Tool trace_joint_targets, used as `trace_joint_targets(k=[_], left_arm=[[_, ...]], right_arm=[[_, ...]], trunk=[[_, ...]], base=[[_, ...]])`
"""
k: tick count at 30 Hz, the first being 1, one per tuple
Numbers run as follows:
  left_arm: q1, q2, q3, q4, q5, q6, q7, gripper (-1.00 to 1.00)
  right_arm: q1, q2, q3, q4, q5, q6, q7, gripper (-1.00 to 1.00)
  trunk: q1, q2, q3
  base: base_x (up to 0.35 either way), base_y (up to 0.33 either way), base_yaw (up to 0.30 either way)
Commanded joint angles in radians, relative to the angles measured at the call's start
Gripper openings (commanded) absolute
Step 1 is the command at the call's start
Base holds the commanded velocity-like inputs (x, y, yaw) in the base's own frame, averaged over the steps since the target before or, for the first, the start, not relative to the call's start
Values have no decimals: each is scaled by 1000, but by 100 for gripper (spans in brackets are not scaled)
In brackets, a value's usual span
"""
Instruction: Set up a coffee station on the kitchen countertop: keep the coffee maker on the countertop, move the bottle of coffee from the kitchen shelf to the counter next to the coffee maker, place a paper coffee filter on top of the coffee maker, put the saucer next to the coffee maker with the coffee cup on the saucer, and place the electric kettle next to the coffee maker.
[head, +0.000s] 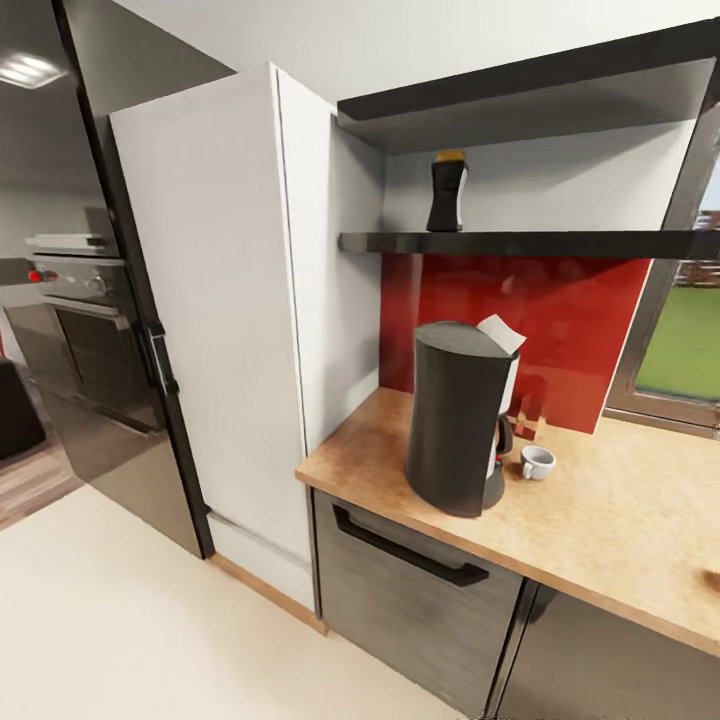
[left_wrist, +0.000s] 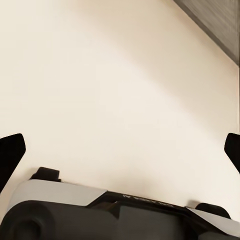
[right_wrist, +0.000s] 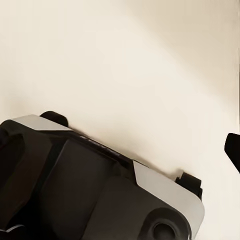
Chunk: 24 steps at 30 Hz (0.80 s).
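Black coffee maker (head: 455, 425) stands on the wooden worktop (head: 610, 520), a paper filter (head: 501, 334) already at its top and the cup (head: 537, 461) just beside it. Coffee bottle (head: 447, 190) waits on the shelf (head: 540, 242). Left claw (left_wrist: 120, 150) hangs released over floor (left_wrist: 125, 75); right claw's state I cannot tell.

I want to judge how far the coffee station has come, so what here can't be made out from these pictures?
- Coffee cup, head view: whether a saucer lies under it; too small to tell.
- Brown item behind the coffee maker, head view: partly hidden, unidentifiable.
- Thing at the countertop's right edge, head view: cut off.
- Bottle of coffee on the shelf: label unreadable.
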Motion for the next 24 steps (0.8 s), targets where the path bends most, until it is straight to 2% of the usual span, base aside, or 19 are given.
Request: trace_joint_targets(k=[1, 12, 24], left_arm=[[0, -1, 3, -2, 4, 0, -1, 100], [0, -1, 3, -2, 4, 0, -1, 100], [0, -1, 2, -2, 4, 0, -2, 100]], right_arm=[[-1, 0, -8, 0, 10, -3, 4, 100], [-1, 0, -8, -1, 11, -3, 3, 100], [-1, 0, -8, -1, 11, -3, 3, 100]], trunk=[[0, -1, 0], [0, -1, 7], [0, -1, 11]], base=[[0, 11, -214], [0, 23, -227], [0, 271, -112]])
